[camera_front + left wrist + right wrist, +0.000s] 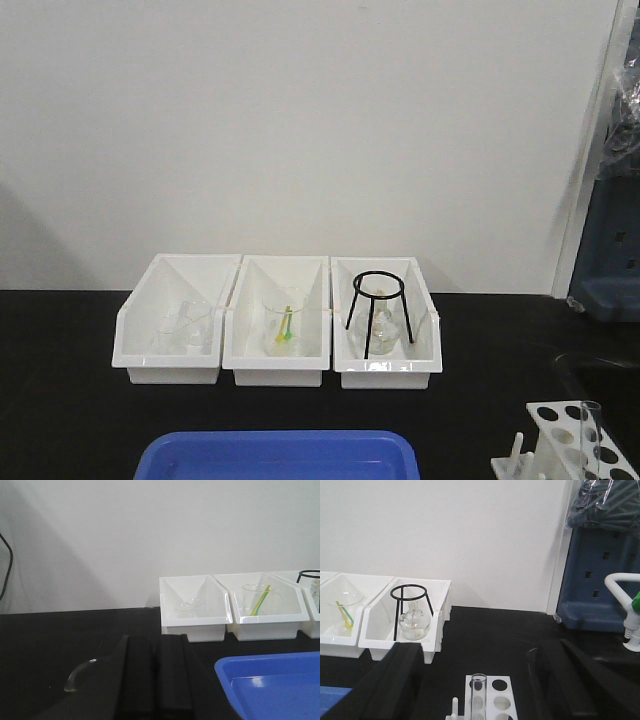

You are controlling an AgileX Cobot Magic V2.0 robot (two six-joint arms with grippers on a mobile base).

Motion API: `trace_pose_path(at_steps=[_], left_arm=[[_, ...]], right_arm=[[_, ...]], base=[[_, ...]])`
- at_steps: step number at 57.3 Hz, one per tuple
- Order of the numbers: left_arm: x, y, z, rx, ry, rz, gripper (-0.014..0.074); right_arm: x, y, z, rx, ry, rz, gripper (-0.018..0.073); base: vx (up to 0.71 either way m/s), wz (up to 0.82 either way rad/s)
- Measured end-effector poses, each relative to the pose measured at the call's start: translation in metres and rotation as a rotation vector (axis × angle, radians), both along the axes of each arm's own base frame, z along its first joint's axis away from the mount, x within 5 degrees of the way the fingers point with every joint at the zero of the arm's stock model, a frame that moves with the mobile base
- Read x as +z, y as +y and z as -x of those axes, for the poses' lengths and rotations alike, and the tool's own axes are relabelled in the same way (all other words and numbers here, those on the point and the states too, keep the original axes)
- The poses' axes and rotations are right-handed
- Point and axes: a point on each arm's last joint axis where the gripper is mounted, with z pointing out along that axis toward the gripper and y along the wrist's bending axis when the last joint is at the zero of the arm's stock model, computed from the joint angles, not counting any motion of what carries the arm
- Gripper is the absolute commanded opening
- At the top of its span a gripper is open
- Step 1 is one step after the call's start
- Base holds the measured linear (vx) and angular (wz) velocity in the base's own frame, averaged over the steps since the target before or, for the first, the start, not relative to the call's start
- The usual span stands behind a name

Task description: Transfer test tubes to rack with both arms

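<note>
- My right gripper [480,649] is spread wide with nothing in it; its two black fingers [395,680] sit either side of the small white plastic rack [501,700] on the black worktop [490,630].
- One slim clear glass test tube [478,692] stands upright in a front hole of that rack, between the open fingers but touching neither. The front view shows the same tube [590,432] at the rack's near corner.
- I judge the step in hand to be fetching the next tube. To do it well I would lift the right arm straight up before swinging away, so a finger does not clip the standing tube or nudge the light rack.
- The left gripper [157,639] shows as two dark bars close together, with only a thin gap. I cannot tell whether it is fully closed or pinching something.
- A curved clear glass piece [79,674] lies just left of those bars. It may be the rounded end of a tube, but I cannot tell, nor whether it is held or resting on the worktop.
- The wide blue plastic tray [270,680] is cut off in every view, so I cannot see whether tubes lie in it.
- The rack runs off the frame in both views, so I cannot count its holes; neither arm appears in the front view.
</note>
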Motion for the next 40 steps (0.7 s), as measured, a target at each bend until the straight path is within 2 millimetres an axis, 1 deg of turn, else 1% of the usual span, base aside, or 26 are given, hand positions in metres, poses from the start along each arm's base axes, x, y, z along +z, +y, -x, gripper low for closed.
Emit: trace_pose_path(at_steps=[31, 36, 40], left_arm=[[-0.0004, 0.0000, 0.0000, 0.000, 0.005, 0.003, -0.0006], [-0.0004, 0.0000, 0.0000, 0.000, 0.005, 0.003, -0.0006], [-0.0004, 0.0000, 0.0000, 0.000, 0.005, 0.003, -0.0005]], right_arm=[[0.0000, 0.0000, 0.0000, 0.000, 0.000, 0.000, 0.0531], [0.0008, -0.0001, 0.0020, 0.001, -0.005, 0.016, 0.0517], [0.0018, -0.0003, 0.0075, 0.002, -0.024, 0.042, 0.0470]], base=[[0.00, 0.00], [0.00, 0.00], [0.00, 0.00]])
